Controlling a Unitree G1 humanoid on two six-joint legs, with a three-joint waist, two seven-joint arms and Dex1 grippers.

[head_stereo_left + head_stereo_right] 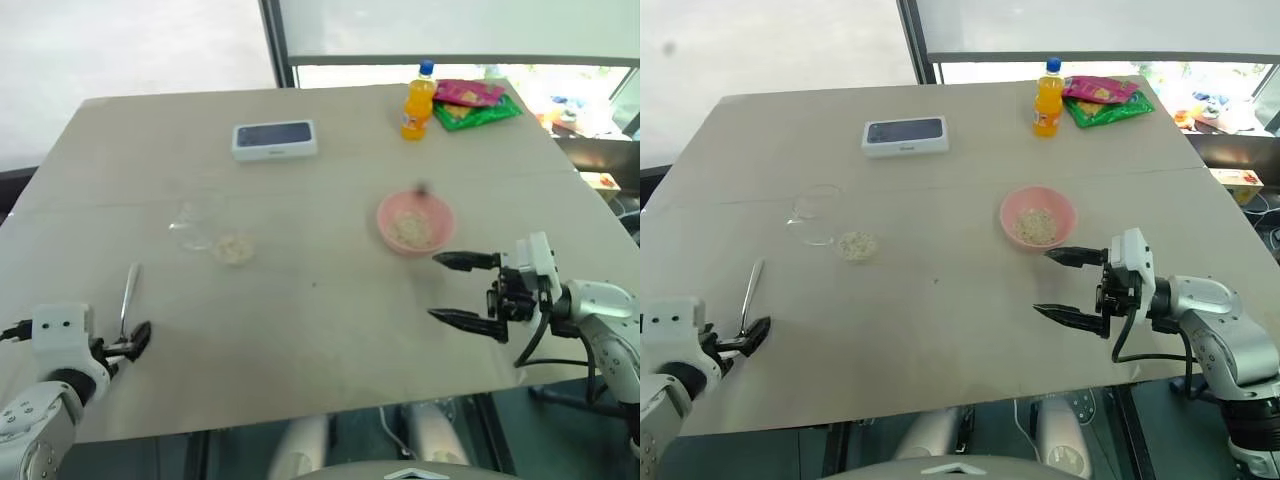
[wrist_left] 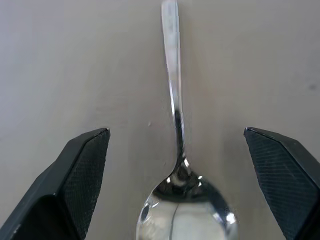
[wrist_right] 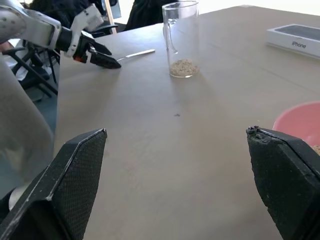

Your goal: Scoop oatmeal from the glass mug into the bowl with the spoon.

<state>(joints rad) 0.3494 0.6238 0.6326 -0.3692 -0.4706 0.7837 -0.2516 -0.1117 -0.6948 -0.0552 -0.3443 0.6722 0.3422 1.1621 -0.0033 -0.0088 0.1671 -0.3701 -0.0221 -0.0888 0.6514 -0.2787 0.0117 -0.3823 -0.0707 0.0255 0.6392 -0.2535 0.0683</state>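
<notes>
Item: glass mug [image 1: 816, 215], taken as landmark. Stood upright on the desk [image 1: 940, 320], clear, handle visible; a small layer of oatmeal [image 3: 183, 67] is held at its bottom, so the source is judged not yet emptied.

Item: spoon [image 1: 749, 292]. Laid flat on the desk near the mug, on the robot's side of it, handle directed toward the mug and bowl end toward the left hand. It is judged to be placed so for a pickup from the near end.

Item: left hand [image 1: 748, 338]. Positioned at the spoon's bowl end, fingers [image 2: 80, 170] spread wide to either side of it; nothing is grasped. In the left wrist view the spoon is seen centred between them, which suggests alignment for a grasp.

Item: bowl [image 1: 1038, 217]. Pink, set well apart from the mug, on the robot's right of it; a pale patch of oatmeal is already contained.

Item: right hand [image 1: 1072, 285]. Held released and empty beside the bowl, far from the mug, directed toward the mug, apparently on standby.

Other items, beyond the mug: white box [image 1: 905, 136], orange bottle [image 1: 1047, 98], snack packets [image 1: 1102, 98].
</notes>
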